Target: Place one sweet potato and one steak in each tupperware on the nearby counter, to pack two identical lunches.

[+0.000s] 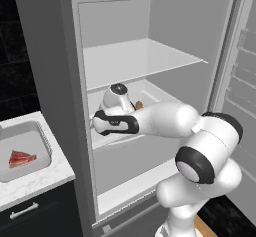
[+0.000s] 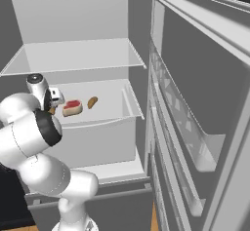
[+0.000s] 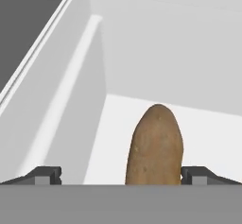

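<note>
Jaws spread wide, one sweet potato point(image 3: 155, 147) upright between them.

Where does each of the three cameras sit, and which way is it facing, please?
Left base view: behind the arm on its left, looking forward and down into the open fridge; a tupperware holding a steak sits on the counter at left.
Right base view: behind the arm on its right, facing the same fridge; a steak and a sweet potato lie on a shelf.
Hand view: on the hand, looking along the open gripper at a sweet potato between its tips.
Shared: both base views show the arm reaching into the fridge.
</note>
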Robot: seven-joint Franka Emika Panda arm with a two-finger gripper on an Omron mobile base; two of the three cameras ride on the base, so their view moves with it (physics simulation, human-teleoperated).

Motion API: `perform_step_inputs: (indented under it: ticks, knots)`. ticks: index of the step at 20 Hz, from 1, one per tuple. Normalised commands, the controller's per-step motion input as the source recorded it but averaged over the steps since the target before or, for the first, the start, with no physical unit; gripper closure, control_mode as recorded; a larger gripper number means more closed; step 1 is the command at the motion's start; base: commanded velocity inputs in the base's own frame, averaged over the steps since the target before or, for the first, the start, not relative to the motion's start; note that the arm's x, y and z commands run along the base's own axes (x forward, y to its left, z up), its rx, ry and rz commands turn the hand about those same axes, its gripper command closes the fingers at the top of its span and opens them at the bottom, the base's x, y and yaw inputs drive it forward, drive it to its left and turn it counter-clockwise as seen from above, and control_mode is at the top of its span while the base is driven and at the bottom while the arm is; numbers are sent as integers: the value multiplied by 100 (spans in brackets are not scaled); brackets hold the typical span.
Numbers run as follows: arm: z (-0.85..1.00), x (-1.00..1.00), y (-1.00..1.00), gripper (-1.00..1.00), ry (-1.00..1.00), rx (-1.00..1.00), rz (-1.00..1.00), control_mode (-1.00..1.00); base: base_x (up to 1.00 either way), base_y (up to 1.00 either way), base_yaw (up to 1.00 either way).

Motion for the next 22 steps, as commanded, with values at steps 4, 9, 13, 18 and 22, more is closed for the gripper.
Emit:
perform_step_inputs:
  ticks: [4,9,13,18,22]
  knots:
    - [-1,24,0,-100,0,0,-1,-100,0,0,0]
    - [-45,12,0,-100,0,0,-4,-100,0,0,0]
    - [-61,0,0,-100,0,0,-3,-100,0,0,0]
    - [-24,-2,0,-100,0,2,0,-100,0,0,0]
    - [-18,-4,0,-100,0,4,0,-100,0,0,0]
